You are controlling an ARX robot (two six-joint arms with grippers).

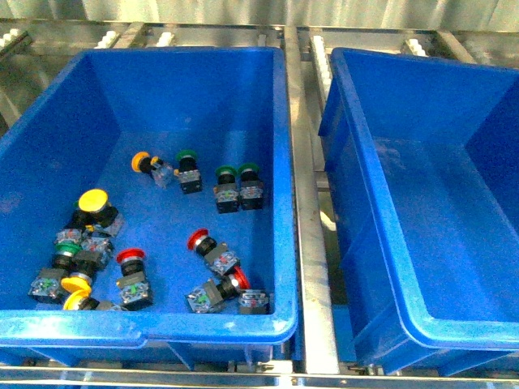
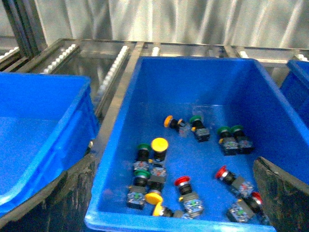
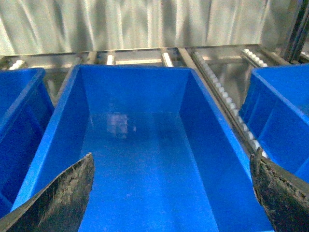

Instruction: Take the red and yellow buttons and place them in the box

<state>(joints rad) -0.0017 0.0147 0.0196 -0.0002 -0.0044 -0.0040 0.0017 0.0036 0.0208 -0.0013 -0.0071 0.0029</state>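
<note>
Left gripper point(image 2: 172, 159), jaws wide apart — red and yellow buttons point(image 2: 159, 145) lie in the bin point(image 2: 203, 65) below and ahead of it; right gripper point(image 3: 172, 154), likewise apart, has the box point(image 3: 135, 68) beneath.

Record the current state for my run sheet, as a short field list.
source bin: large deep blue plastic bin, holds all switches
red-capped push-button switches: three visible
yellow-capped push-button switches: four visible
green-capped push-button switches: five visible
target box: twin blue plastic box, empty
left gripper: open, facing source bin
right gripper: open, facing target box

Black, rough-textured end effector fingers point(image 3: 58, 203), wedge-shaped
</note>
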